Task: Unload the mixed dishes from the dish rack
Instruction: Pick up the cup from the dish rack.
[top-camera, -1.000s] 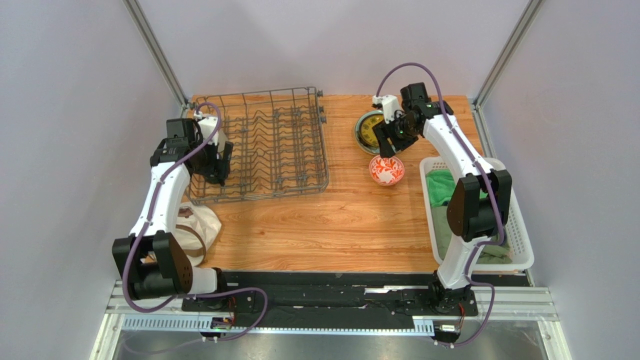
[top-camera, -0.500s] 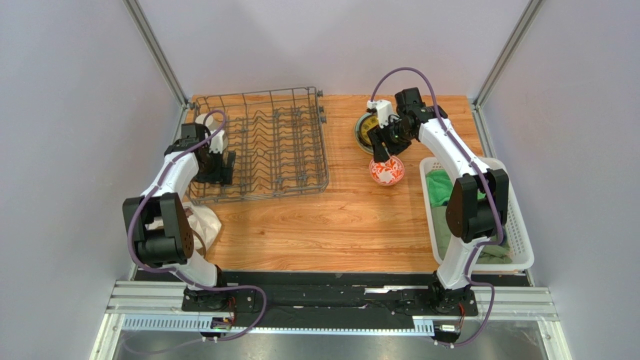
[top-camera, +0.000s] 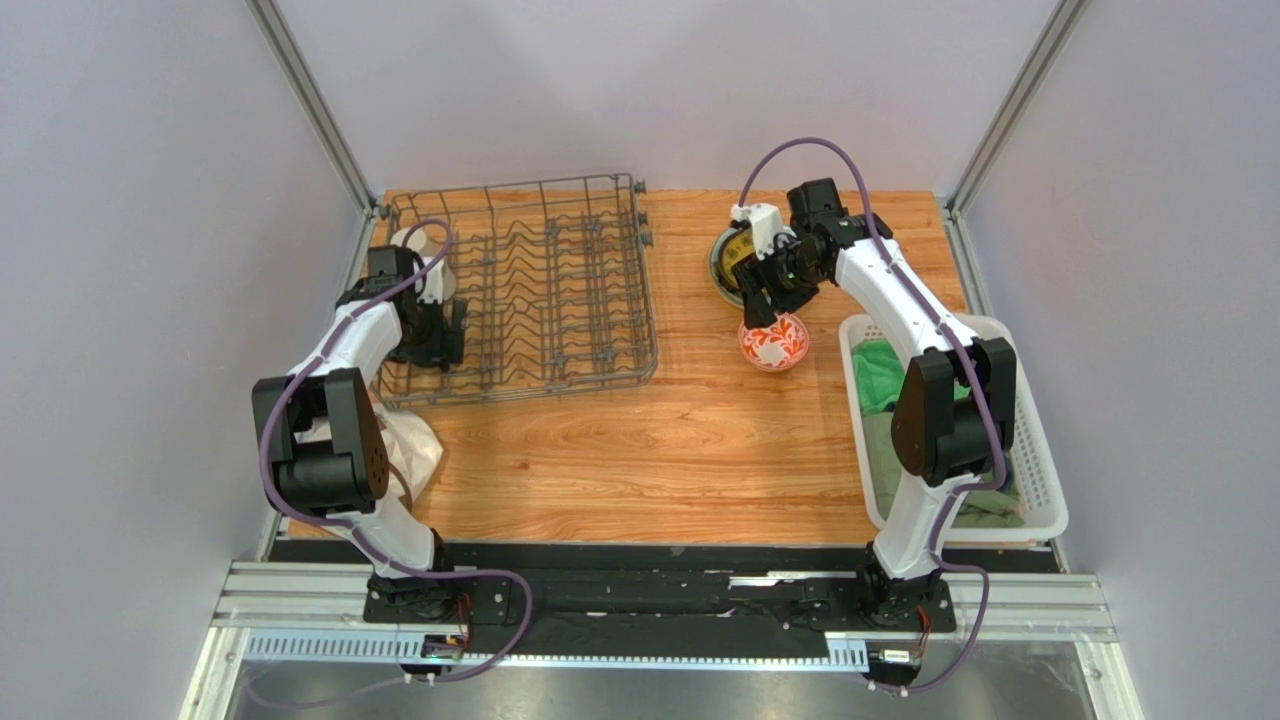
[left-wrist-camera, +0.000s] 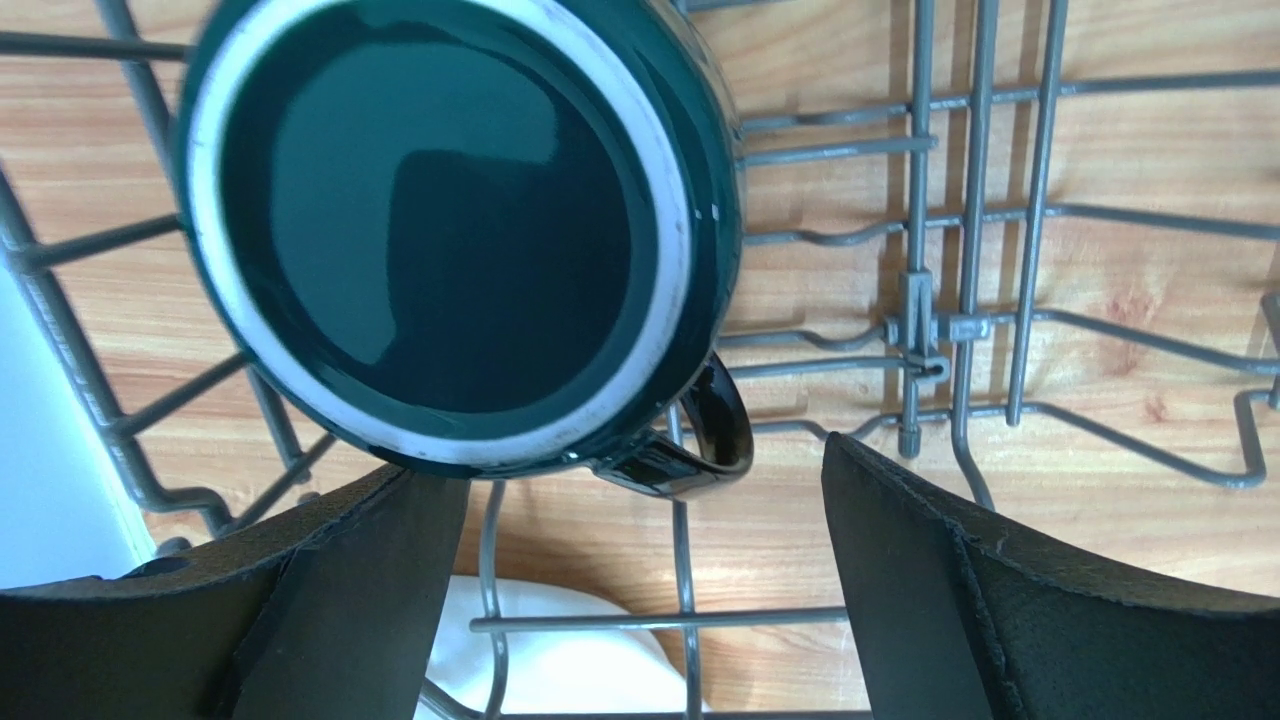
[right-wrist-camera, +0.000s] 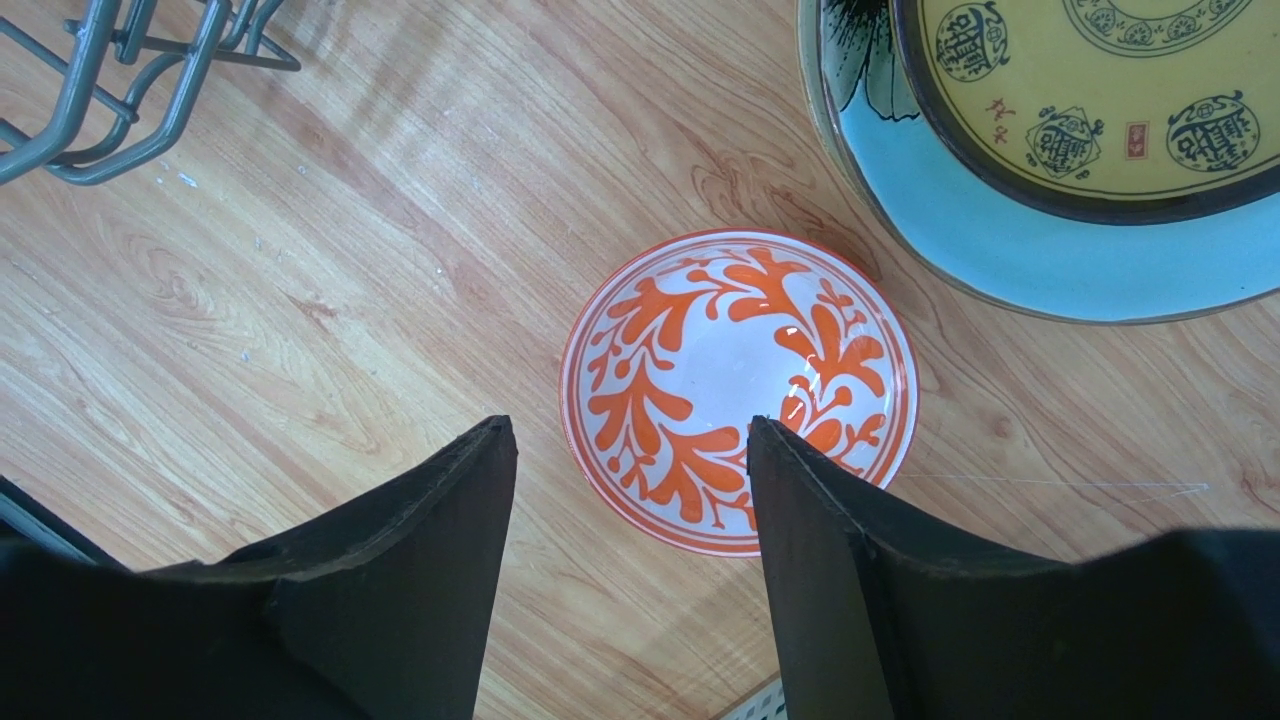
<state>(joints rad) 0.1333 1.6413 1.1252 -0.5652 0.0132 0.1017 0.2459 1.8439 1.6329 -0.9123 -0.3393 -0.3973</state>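
Overhead: grey dish rack (top-camera: 526, 293) at 11 o'clock on the worktop (top-camera: 631, 450). Sharper from the right wrist: yellow-and-dark patterned plate (right-wrist-camera: 1082, 75) resting on pale green flowered plate (right-wrist-camera: 977, 255). At their 7 o'clock, small red-and-white bowl (right-wrist-camera: 736, 390) on bare wood beneath the right claw (right-wrist-camera: 631, 428), spread, gripping nothing. Hidden overhead, plain from the left wrist: dark green mug (left-wrist-camera: 451, 225) inside the rack, handle at 5 o'clock, left claw (left-wrist-camera: 639, 510) released beside it.
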